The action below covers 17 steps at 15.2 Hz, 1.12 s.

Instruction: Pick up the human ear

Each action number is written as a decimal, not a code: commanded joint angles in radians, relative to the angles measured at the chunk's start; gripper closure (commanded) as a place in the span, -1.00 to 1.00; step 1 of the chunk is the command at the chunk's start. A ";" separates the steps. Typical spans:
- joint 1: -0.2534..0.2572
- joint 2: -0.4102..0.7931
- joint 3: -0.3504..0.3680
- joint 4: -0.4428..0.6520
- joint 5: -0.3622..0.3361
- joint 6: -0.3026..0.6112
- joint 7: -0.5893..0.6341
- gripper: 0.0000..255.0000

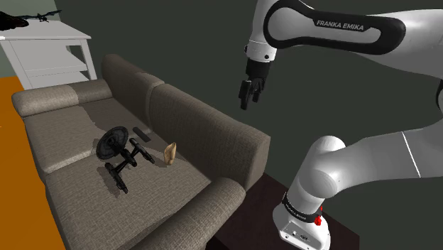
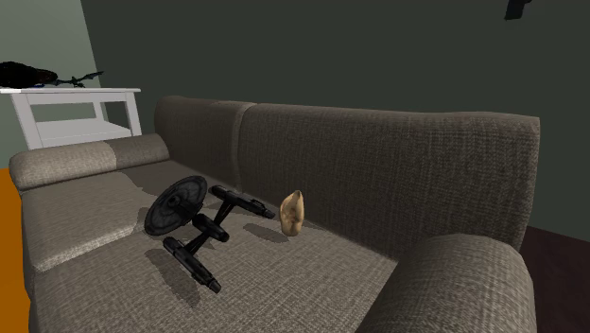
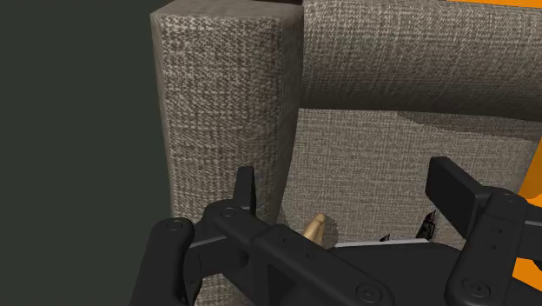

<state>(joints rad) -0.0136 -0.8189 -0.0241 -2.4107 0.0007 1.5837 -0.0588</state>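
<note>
Shoulder view: a black toy starship lies on the sofa seat, farthest from the end effector. The tan ear stands beside the object, well below the end effector, which hangs in open air above the backrest's top edge, fingers wide apart, empty.

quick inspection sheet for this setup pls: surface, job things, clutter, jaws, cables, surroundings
surface: grey-brown sofa; the seat is the work surface
job's things: tan ear, on edge on the seat near the backrest, untouched
clutter: black starship model beside the ear, apart from it
jaws: open, empty, high above the sofa's back
cables: nothing seen
surroundings: white shelf past the sofa's far end with a dark object on top; dark wall; orange floor
</note>
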 commanded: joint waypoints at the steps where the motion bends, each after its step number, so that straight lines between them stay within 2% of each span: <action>1: 0.000 0.000 0.000 0.000 0.000 0.000 0.000 -1.00; 9: -0.010 0.100 0.080 -0.179 0.060 0.351 0.158 -1.00; 17: -0.028 0.340 0.168 -0.243 0.092 0.729 0.319 -1.00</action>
<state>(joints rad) -0.0391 -0.5199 0.1302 -2.6501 0.0900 2.2555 0.2355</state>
